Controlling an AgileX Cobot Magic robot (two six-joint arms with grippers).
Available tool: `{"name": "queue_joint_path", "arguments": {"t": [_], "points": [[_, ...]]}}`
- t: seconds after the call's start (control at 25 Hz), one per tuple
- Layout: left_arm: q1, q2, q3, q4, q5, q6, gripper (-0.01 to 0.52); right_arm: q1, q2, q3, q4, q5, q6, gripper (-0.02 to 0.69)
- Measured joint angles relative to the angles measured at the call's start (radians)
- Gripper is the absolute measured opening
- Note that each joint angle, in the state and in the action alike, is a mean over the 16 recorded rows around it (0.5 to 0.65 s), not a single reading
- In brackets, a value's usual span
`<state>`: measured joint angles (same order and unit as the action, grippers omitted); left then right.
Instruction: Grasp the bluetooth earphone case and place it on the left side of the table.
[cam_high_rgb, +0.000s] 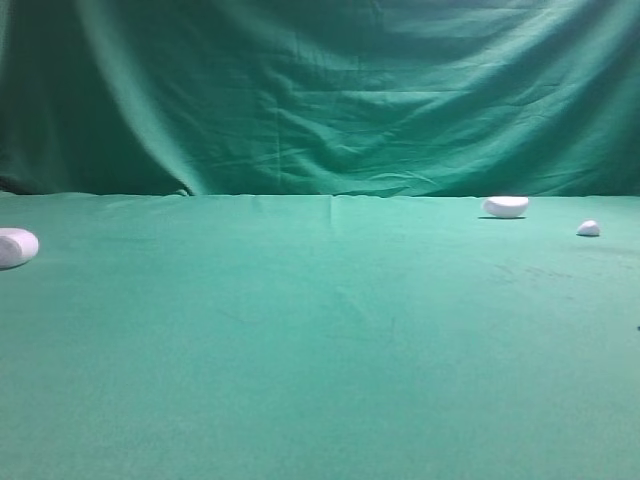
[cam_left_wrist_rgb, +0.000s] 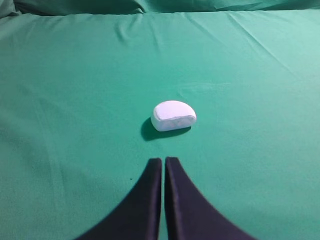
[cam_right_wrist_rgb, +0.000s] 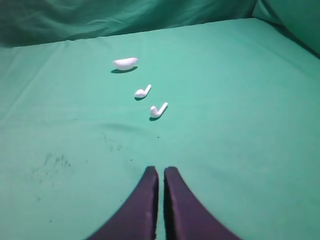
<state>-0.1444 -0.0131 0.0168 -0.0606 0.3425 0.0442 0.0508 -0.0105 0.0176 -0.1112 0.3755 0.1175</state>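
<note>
The bluetooth earphone case, a smooth white rounded piece, lies at the far left edge of the green table. In the left wrist view the case rests on the cloth a short way ahead of my left gripper, slightly to its right and not touching it. That gripper's dark fingers are shut with nothing between them. My right gripper is shut too and holds nothing, hovering over bare cloth on the right side. Neither gripper shows in the exterior high view.
A flatter white half-oval piece lies far back on the right. A tiny white bit sits near the right edge. Two white earbuds lie ahead of the right gripper. A draped green curtain closes the back.
</note>
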Motion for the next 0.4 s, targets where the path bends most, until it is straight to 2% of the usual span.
{"name": "queue_joint_path", "arguments": {"t": [0.4], "points": [[0.000,0.000,0.000,0.000,0.000,0.000,0.000,-0.001,-0.001,0.010,0.009,0.000,0.006,0.000]]}}
